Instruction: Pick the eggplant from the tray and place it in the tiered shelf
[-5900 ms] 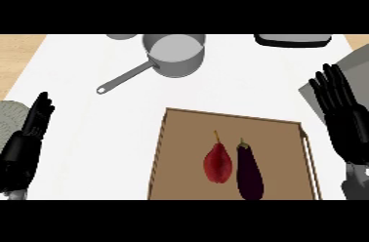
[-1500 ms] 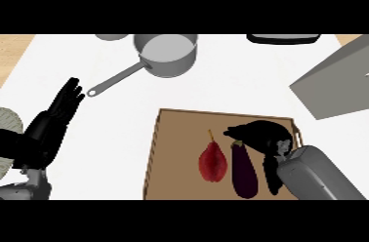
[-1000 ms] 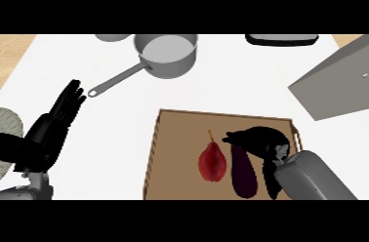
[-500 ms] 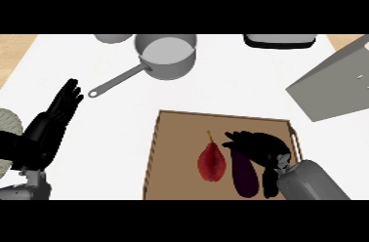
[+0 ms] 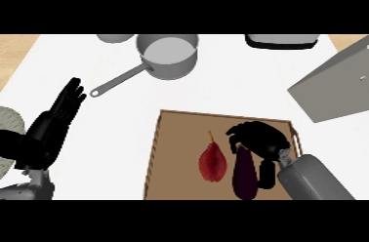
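Observation:
A dark purple eggplant [image 5: 243, 176] lies lengthwise on the brown wooden tray [image 5: 176, 138] at the lower right. My right hand [image 5: 261, 139] hangs over the eggplant's far end with its fingers curled down around the tip; whether they touch it I cannot tell. A red pear [image 5: 213, 160] lies just left of the eggplant. A grey slab [image 5: 338, 80], maybe part of the tiered shelf, shows at the right edge. My left hand [image 5: 59, 116] rests open at the left, fingers pointing up.
A steel saucepan [image 5: 169, 54] with a long handle [image 5: 115, 82] stands at the back, left of centre. A grey bowl [image 5: 115, 37] and a dark dish [image 5: 281, 40] sit along the far edge. A pale round object [image 5: 10, 124] lies at the left edge.
My right hand has come in from the right edge onto the tray and lowered over the eggplant's far end, its fingers curling. The left hand rose slightly, then stayed still.

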`<state>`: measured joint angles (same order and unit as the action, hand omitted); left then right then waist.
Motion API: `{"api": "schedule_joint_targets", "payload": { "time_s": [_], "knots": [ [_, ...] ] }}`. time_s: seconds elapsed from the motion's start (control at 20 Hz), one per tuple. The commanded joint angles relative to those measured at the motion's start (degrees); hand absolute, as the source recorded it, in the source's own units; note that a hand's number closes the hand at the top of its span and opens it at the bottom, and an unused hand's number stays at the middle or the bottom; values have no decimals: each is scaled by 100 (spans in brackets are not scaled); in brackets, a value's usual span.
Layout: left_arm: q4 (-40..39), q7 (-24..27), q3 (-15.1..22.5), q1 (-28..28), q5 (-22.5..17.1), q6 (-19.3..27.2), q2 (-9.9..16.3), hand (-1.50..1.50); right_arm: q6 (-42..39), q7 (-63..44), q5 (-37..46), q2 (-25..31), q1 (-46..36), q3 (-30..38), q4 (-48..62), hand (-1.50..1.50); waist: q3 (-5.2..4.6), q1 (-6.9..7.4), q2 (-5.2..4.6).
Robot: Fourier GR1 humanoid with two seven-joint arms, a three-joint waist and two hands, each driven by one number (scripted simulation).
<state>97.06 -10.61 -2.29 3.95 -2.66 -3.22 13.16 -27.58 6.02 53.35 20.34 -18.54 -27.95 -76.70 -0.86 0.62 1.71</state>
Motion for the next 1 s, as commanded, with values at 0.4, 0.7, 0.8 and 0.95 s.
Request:
{"api": "schedule_joint_targets", "payload": {
  "time_s": [0.4,0.7,0.8,0.95],
  "knots": [
    [54,-74,-236,-107,56,122,-34,0,815,860,-972,382,810,1620,-1000,150,91,-300,-118],
    [82,35,-421,-432,36,174,4,0,1707,2507,-2409,869,2199,3281,-1632,150,112,-781,-34],
    [188,-87,-540,-470,-84,74,141,0,1761,2935,-2909,982,2620,3856,-1889,150,108,-787,-17],
    [297,163,-487,-755,-77,33,47,0,1630,3429,-3756,1009,3185,4674,-2336,150,90,-629,-26]
  ]
}}
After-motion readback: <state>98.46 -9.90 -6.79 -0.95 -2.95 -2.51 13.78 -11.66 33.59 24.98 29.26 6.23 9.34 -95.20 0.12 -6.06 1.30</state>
